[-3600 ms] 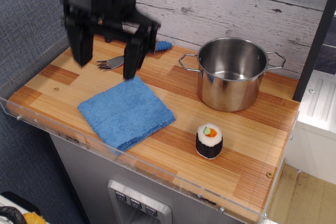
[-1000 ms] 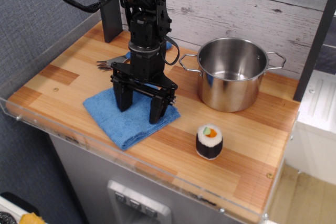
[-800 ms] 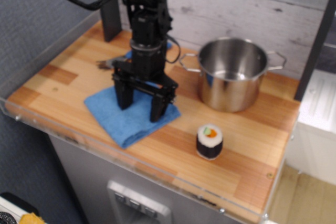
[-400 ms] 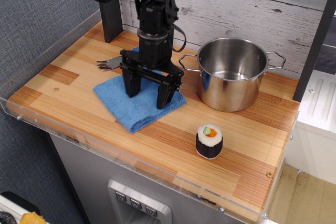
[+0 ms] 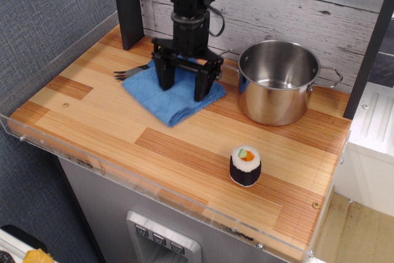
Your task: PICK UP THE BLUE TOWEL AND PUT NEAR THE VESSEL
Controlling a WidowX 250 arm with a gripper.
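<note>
The blue towel (image 5: 174,98) lies flat on the wooden board, just left of the vessel (image 5: 280,84), a shiny steel pot; the towel's right corner is close to the pot's wall. My gripper (image 5: 184,85) stands upright over the towel. Its two black fingers (image 5: 165,77) are spread apart, and their tips rest on the cloth, one on each side of its middle. The pot's left handle is partly hidden behind my gripper.
A metal fork (image 5: 127,73) lies at the towel's left, its handle hidden under the cloth and gripper. A sushi-roll toy (image 5: 245,165) stands at the front right. A dark post (image 5: 128,10) stands at the back left. A clear rim (image 5: 154,192) runs along the board's front edge.
My gripper came down onto the towel and moved back and to the right. The towel slid with it from the front left toward the pot. The pot has shifted slightly right.
</note>
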